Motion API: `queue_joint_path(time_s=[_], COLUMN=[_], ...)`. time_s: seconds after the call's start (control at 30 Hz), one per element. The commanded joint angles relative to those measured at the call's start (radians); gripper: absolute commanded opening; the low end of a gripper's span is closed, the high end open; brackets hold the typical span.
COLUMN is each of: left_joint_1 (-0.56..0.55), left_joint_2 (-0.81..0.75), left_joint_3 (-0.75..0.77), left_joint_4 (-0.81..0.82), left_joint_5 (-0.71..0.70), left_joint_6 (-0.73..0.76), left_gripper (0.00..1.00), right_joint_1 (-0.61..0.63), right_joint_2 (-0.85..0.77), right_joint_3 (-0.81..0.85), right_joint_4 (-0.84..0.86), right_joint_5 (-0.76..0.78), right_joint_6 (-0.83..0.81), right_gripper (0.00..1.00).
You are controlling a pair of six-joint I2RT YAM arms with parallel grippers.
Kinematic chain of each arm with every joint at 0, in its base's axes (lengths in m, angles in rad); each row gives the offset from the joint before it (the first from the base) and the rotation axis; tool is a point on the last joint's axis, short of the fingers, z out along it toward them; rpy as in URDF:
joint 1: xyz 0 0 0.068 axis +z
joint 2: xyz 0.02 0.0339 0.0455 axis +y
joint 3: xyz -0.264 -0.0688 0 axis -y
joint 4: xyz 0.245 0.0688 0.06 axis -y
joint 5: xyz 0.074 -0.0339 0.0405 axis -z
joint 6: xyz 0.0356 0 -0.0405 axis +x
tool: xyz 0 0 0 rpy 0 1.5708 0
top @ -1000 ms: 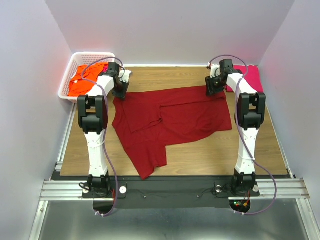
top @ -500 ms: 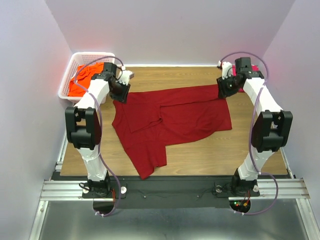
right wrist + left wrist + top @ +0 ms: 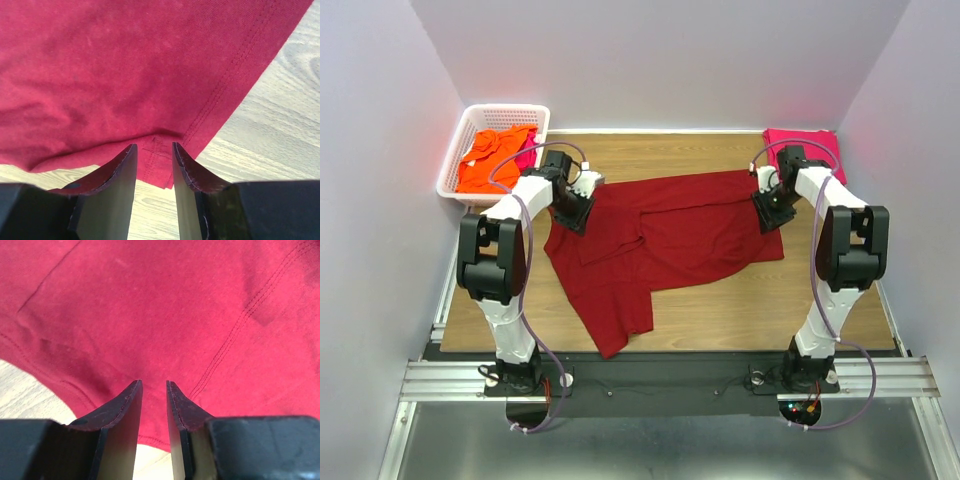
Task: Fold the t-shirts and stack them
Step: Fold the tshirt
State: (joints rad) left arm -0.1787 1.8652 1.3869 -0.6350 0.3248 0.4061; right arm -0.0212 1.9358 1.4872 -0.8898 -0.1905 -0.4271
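A dark red t-shirt (image 3: pixel 670 235) lies spread on the wooden table, partly folded, with one part trailing toward the near edge. My left gripper (image 3: pixel 576 212) hovers over its left edge. In the left wrist view my left gripper (image 3: pixel 154 382) is slightly open, with the red cloth (image 3: pixel 150 300) and its hem under the gap. My right gripper (image 3: pixel 772 212) is over the shirt's right edge. In the right wrist view my right gripper (image 3: pixel 154 145) is slightly open astride a hemmed corner (image 3: pixel 160 160). An orange t-shirt (image 3: pixel 490 160) lies in the basket. A magenta-pink t-shirt (image 3: pixel 805 142) lies folded at the far right.
A white lattice basket (image 3: pixel 510 108) stands at the far left corner, off the table's edge. Bare wood (image 3: pixel 740 310) shows in front of the shirt, on the right. Purple walls close in the left, right and back.
Both grippers have moved from the shirt's far corners toward me, onto its left and right edges. The shirt's upper left edge has not visibly shifted.
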Motion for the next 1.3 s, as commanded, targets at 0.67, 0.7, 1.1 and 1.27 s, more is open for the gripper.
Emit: queue_joint_path(time_s=[0.67,0.7,1.1,1.27], left_joint_1=[-0.024,-0.024,-0.022,-0.022], left_joint_2=[0.003,0.005,0.0,0.009], left_joint_3=[-0.032,-0.034,-0.074,-0.088], left_joint_4=[0.035,0.035,0.047,0.051], left_joint_5=[-0.01,-0.013,-0.049,-0.056], left_joint_6=[0.008,0.008,0.017,0.014], left_gripper=[0.37,0.37,0.34,0.34], right_joint_1=[-0.031,-0.031,-0.046,-0.046], right_joint_2=[0.063,0.063,-0.099,-0.155], right_joint_3=[-0.039,-0.039,-0.01,-0.047], right_joint_4=[0.023,0.023,-0.052,-0.103], right_joint_5=[0.042,0.04,0.034,0.01], right_joint_6=[0.014,0.014,-0.036,-0.084], right_gripper=[0.33,0.31,0.0,0.07])
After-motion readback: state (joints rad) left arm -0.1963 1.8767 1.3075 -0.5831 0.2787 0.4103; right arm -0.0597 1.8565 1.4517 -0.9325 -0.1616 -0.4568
